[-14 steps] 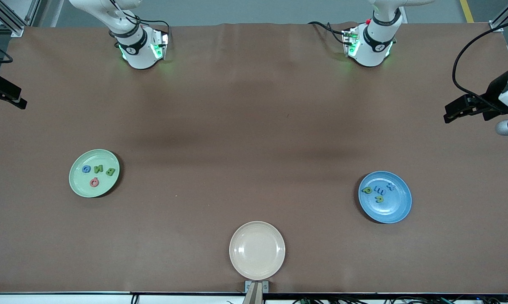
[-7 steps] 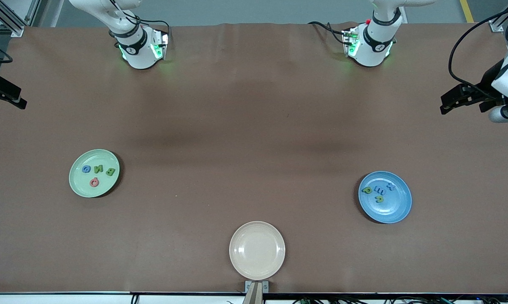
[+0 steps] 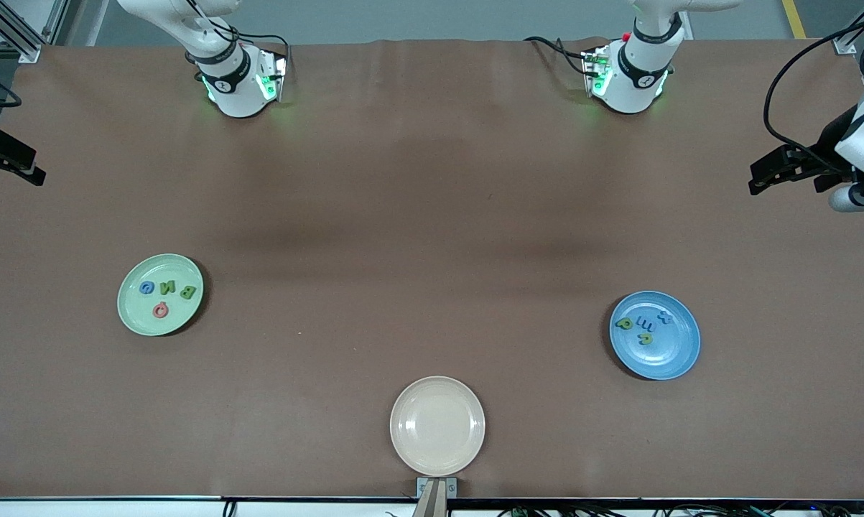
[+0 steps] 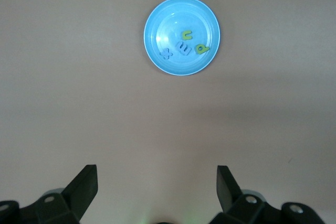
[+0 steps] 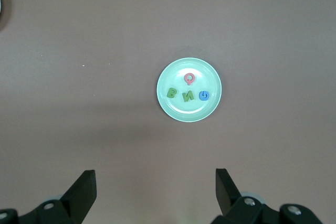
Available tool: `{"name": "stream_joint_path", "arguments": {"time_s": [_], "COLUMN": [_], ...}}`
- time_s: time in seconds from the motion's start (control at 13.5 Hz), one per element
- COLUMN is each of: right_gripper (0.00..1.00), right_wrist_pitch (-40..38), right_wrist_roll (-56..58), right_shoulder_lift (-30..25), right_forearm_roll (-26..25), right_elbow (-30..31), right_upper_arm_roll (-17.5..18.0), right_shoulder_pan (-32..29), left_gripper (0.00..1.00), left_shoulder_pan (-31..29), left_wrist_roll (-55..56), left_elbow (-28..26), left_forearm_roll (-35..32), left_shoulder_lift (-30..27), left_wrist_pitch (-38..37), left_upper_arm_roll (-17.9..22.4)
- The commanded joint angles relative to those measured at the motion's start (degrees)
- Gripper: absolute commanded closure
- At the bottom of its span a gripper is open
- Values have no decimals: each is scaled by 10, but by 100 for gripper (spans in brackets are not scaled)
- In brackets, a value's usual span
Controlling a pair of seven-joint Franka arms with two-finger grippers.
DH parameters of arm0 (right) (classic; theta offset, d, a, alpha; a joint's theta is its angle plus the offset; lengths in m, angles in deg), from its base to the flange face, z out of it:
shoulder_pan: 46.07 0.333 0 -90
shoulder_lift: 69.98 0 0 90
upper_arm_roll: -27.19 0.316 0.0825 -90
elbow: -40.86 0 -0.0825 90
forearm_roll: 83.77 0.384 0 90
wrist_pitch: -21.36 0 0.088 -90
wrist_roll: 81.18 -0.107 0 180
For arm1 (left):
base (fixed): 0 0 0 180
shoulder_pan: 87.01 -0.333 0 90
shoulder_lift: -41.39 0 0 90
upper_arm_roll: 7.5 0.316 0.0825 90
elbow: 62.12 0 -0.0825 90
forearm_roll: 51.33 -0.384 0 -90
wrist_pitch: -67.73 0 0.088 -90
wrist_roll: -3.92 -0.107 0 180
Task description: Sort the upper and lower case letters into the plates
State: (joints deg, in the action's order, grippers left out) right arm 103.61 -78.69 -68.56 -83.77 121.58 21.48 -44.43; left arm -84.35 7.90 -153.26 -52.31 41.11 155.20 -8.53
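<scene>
**All eight letters sit in plates, both pincers wide open and empty**

Count: 8 letters, 3 plates.
- Green plate (image 3: 160, 294), toward the right arm's end of the surface: 4 letters – blue G (image 3: 146, 288), green N (image 3: 167, 289), green B (image 3: 187, 291), red Q (image 3: 160, 310).
- Blue plate (image 3: 655, 335), toward the left arm's end: 4 letters – green p (image 3: 624, 323), blue m (image 3: 645, 322), blue x (image 3: 665, 317), green c (image 3: 646, 337).
- Beige plate (image 3: 437, 426), nearest the front camera, mid-edge, holds nothing.

Left pincer (image 4: 156, 179) hangs over the surface at the left arm's end edge, fingers spread wide, gripping nothing. Right pincer (image 5: 155, 182) waits over the right arm's end edge, likewise spread, empty.

Brown surface (image 3: 432, 215) between the plates and the arm bases is bare; plates are well apart.
</scene>
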Motion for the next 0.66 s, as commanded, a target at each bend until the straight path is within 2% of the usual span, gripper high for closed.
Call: {"name": "stream_joint_path", "arguments": {"time_s": [0.0, 0.15, 0.3, 0.59], "right_gripper": [0, 0, 0, 0], "right_wrist_pitch": [-9, -9, -9, -9], "right_wrist_roll": [-6, -6, -6, -6], "right_shoulder_lift": [5, 4, 5, 5], "right_forearm_roll": [4, 4, 3, 5], "right_elbow": [-12, -12, -12, -12], "right_upper_arm_roll": [3, 3, 3, 3], "right_shoulder_pan": [-5, -5, -5, -5], "left_gripper": [0, 0, 0, 0], "left_shoulder_pan": [-9, -26, -77, -76], "left_wrist_roll": [-4, -1, -1, -1], "left_elbow": [-34, -47, -64, -57], "left_forearm_roll": [11, 11, 10, 6], "left_shoulder_lift": [-38, -47, -64, -60], "left_wrist_pitch": [4, 5, 9, 8], "left_upper_arm_roll": [-8, -33, -82, -83]}}
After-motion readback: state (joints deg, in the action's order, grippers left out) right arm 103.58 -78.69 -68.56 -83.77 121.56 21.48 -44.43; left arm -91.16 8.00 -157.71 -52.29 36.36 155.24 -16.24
